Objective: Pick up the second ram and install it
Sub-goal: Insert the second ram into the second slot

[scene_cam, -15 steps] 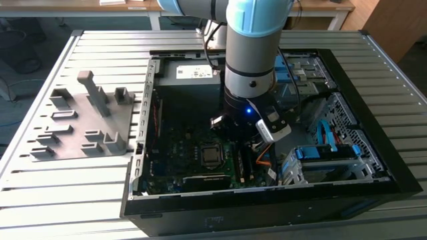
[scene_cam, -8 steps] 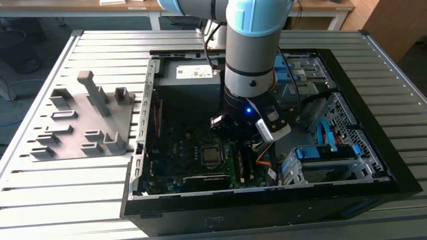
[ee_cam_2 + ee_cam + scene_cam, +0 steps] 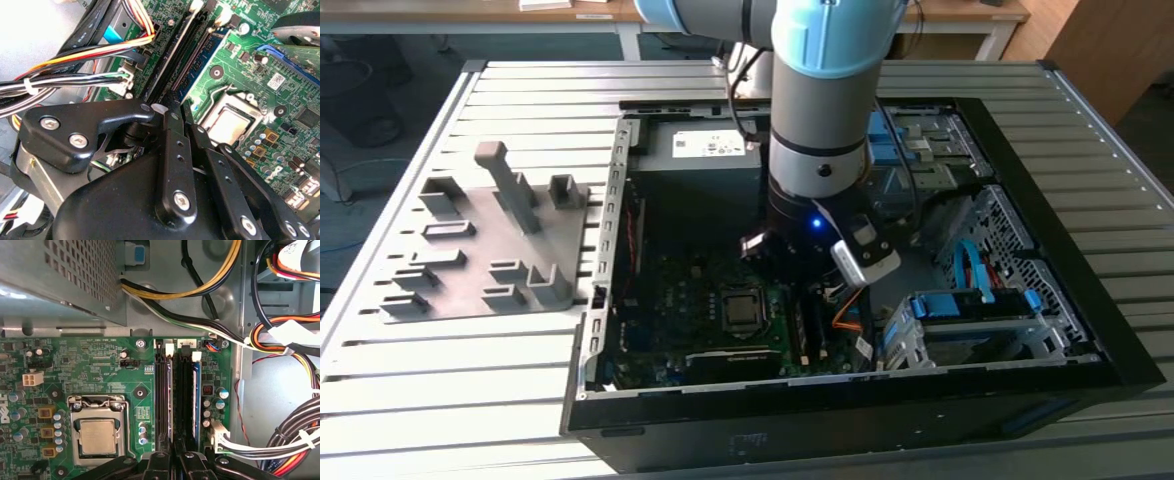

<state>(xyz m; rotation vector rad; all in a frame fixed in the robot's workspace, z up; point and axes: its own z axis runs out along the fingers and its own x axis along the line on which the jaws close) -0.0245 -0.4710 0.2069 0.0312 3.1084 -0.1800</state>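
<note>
The second ram (image 3: 172,400) shows edge-on as a thin grey strip running along a black memory slot on the green motherboard (image 3: 90,365). In the second wrist view the second ram (image 3: 182,55) leads straight in between the black fingertips. My gripper (image 3: 175,452) is shut on its near end, fingers only a stick's thickness apart, and the gripper (image 3: 180,107) sits low over the slots. Whether the stick is fully seated I cannot tell. In the exterior view the gripper (image 3: 790,262) is deep inside the open computer case (image 3: 1067,330).
Another blue-edged stick (image 3: 196,400) stands in a slot beside it. The processor socket (image 3: 97,432) lies close by. Bundled cables (image 3: 280,335) crowd the slot ends. Blue drive brackets (image 3: 974,305) fill the case's corner. A grey fixture plate (image 3: 480,240) lies at the exterior view's left.
</note>
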